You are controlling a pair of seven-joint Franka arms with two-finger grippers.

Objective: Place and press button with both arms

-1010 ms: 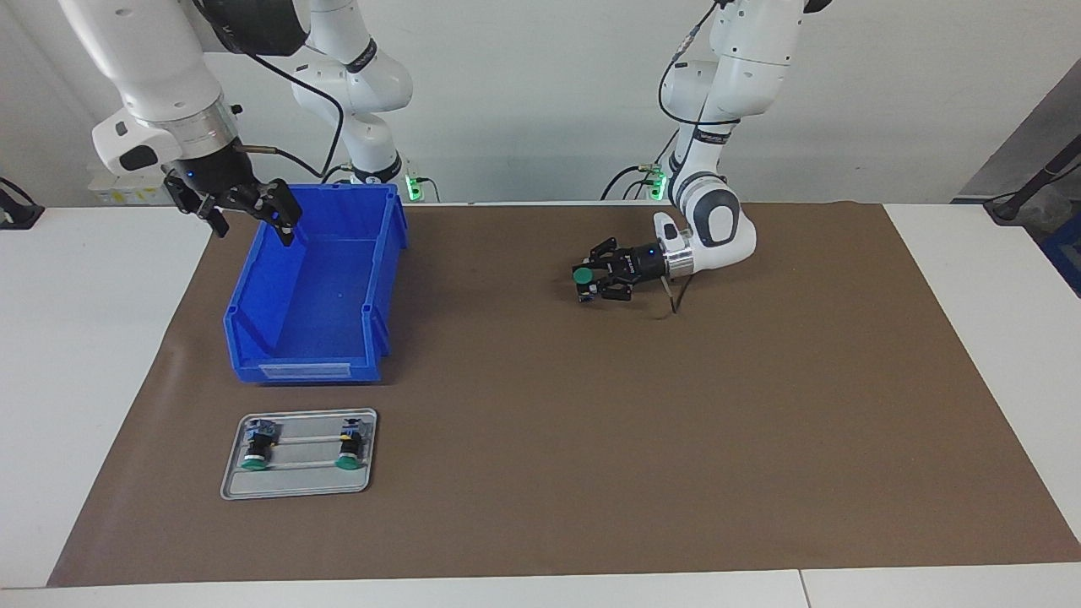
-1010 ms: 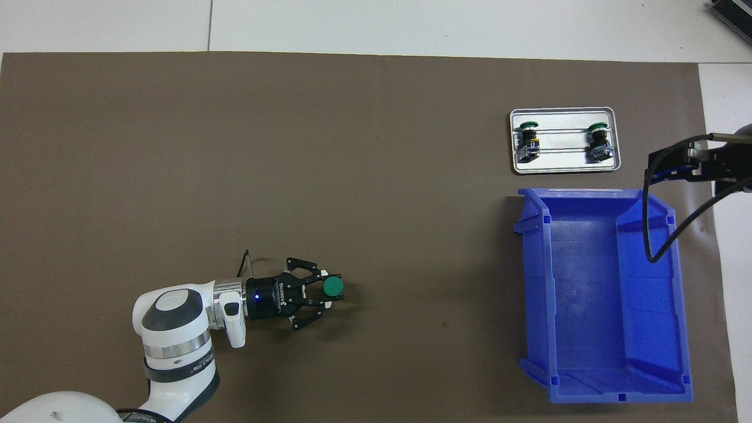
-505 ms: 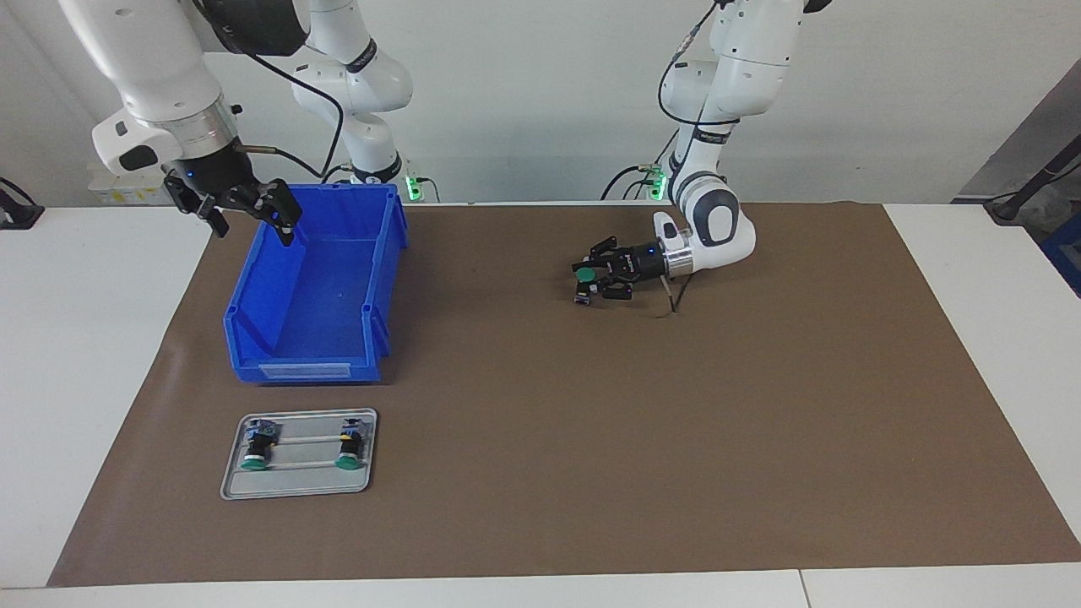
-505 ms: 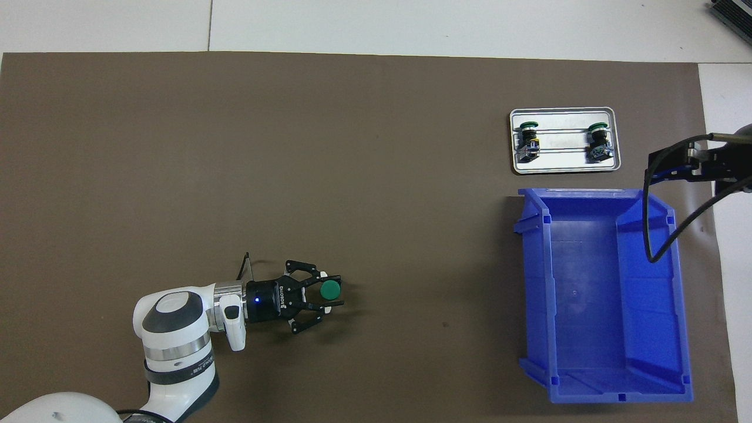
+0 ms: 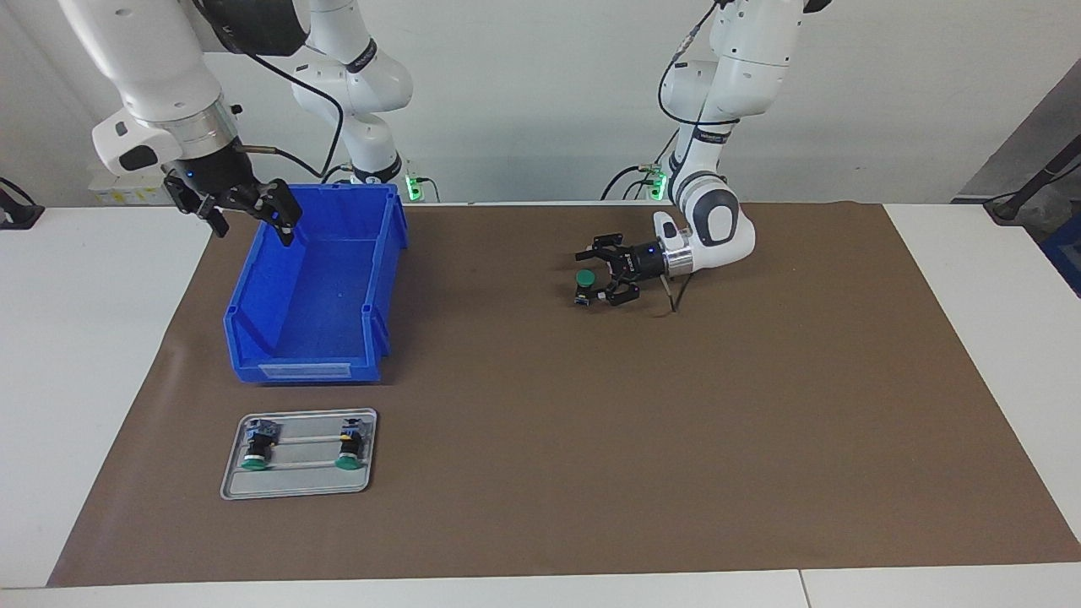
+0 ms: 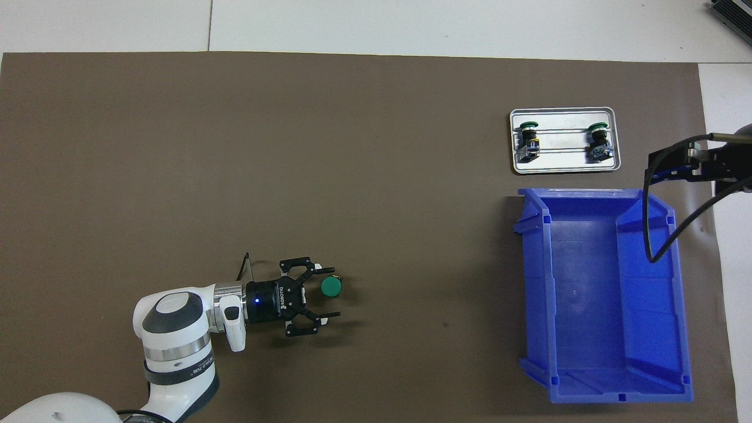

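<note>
A green-capped button point(image 5: 584, 278) stands cap up on the brown mat point(image 5: 591, 473); it also shows in the overhead view point(image 6: 331, 286). My left gripper point(image 5: 583, 276) lies low and level with its fingers spread wide on either side of the button, not touching it; it shows open in the overhead view too point(image 6: 334, 292). My right gripper point(image 5: 253, 218) hangs open and empty over the blue bin's rim at the end farther from the robots; only its tip point(image 6: 675, 165) shows in the overhead view. The right arm waits.
A blue bin point(image 5: 312, 370) stands empty toward the right arm's end point(image 6: 623, 398). Farther from the robots, a small metal tray point(image 5: 296, 488) point(image 6: 564, 169) holds two more green-capped buttons point(image 5: 253, 454) point(image 5: 347, 449) lying on their sides.
My left gripper has opened and let go of the button, which now stands on the mat between the fingers. The right arm has not moved.
</note>
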